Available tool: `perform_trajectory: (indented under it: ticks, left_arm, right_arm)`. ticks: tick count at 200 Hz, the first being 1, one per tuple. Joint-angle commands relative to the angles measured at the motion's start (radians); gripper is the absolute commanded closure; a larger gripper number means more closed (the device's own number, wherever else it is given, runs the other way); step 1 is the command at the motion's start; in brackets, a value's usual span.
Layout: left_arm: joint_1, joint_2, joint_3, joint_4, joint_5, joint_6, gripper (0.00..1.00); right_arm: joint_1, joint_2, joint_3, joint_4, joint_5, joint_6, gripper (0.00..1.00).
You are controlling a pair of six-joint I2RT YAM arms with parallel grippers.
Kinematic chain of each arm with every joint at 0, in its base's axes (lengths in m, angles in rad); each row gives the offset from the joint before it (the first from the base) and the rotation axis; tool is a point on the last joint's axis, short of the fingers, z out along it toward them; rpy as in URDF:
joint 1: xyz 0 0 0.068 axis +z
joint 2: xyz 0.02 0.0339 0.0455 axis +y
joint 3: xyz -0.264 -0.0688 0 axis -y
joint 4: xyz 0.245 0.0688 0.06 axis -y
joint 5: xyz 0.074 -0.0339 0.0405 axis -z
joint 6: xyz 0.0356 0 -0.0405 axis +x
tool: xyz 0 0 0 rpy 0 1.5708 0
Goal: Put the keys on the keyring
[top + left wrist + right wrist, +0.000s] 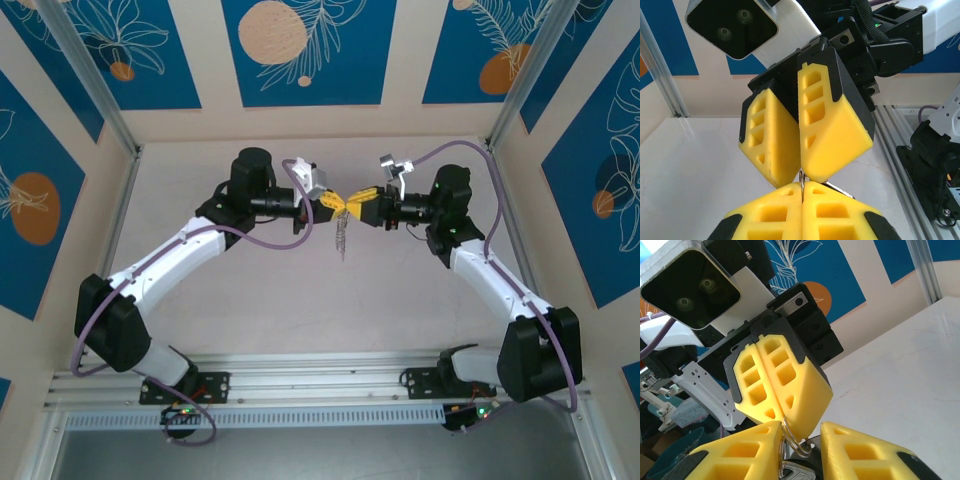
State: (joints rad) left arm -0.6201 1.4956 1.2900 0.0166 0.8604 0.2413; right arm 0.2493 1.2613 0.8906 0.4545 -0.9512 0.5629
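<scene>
Threading step, mid-frame: your left gripper (802, 196) pinches the keyring (791, 441). Right gripper (801, 172) brackets the key (790, 471), grip unclear; align it next.

The left arm is reaching in from the left and the right arm from the right, both over the middle of the table (250, 300); the left claw (333, 203) and the right claw (360, 206) are meeting tip to tip; the keyring (343, 238) is hanging down from that meeting point; its wire loop is sticking out from between the left claw's fingertips and passing into the gap between the right claw's fingers (740, 455); a key (792, 471) is sitting in that same gap, just under the loop.
</scene>
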Motion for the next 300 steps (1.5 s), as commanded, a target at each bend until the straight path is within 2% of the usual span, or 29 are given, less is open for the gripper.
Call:
perform_trajectory:
  ticks: [1, 41, 89, 121, 149, 185, 259, 300]
  left_arm:
    - [-0.003, 0.003, 0.039, 0.011, 0.037, -0.002, 1.0]
    - [-0.003, 0.004, 0.038, 0.018, 0.037, -0.006, 1.0]
    - [-0.004, 0.002, 0.038, 0.028, 0.033, -0.027, 1.0]
    - [0.0, 0.002, 0.056, 0.006, 0.005, -0.071, 1.0]
    - [0.003, 0.009, 0.068, -0.016, 0.024, -0.095, 0.92]
    - [0.011, 0.007, 0.057, 0.009, 0.038, -0.125, 0.88]
    - [0.018, 0.026, 0.053, 0.048, 0.098, -0.188, 0.84]
    - [0.019, 0.034, 0.049, 0.089, 0.116, -0.213, 0.86]
  right_arm:
    - [0.01, 0.01, 0.034, 0.009, -0.013, -0.02, 0.79]
    - [0.019, 0.02, 0.037, 0.008, -0.024, -0.023, 1.0]
    - [0.02, 0.021, 0.03, 0.013, 0.002, -0.026, 1.0]
    - [-0.013, 0.015, -0.005, 0.129, 0.041, 0.045, 1.0]
    - [-0.037, 0.014, -0.017, 0.206, 0.05, 0.104, 1.0]
    - [-0.042, 0.001, -0.016, 0.213, 0.065, 0.112, 1.0]
    - [-0.048, -0.003, -0.027, 0.264, 0.094, 0.151, 1.0]
    - [-0.048, 0.003, -0.03, 0.279, 0.094, 0.165, 1.0]
